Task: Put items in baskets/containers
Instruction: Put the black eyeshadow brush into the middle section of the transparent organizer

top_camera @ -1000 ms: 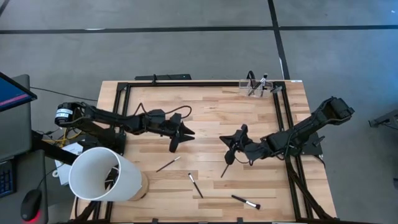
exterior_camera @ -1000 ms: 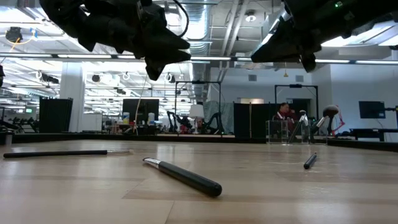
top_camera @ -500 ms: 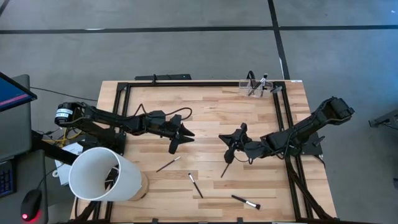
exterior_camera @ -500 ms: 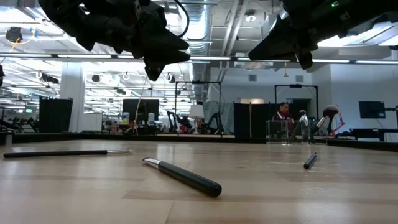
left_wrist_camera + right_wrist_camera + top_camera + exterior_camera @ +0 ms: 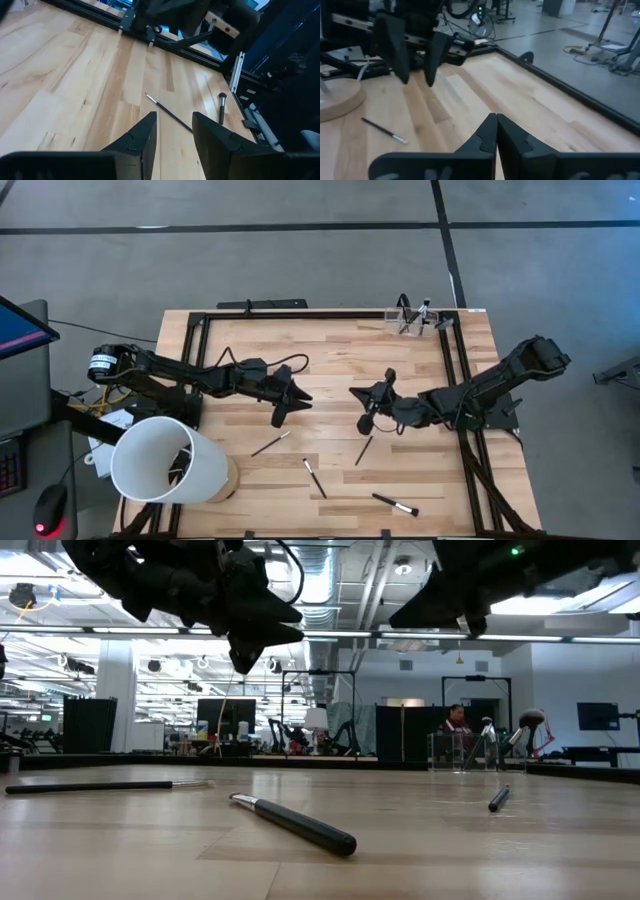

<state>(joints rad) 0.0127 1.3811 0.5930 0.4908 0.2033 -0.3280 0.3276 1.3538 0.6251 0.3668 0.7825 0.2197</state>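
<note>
Right pincer [image 5: 364,408] closed, empty; left pincer [image 5: 283,405] parted; clear holder [image 5: 411,321] brushes indistinct

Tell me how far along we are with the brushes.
Done: some stored brushes stand in the clear holder. In hand: nothing; the right gripper is shut and empty, the left gripper open, both above the table. Left: four loose brushes lie on the wood.

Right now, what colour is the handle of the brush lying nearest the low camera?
Black, with a silvery ferrule; the brush shows best in the low view.
</note>
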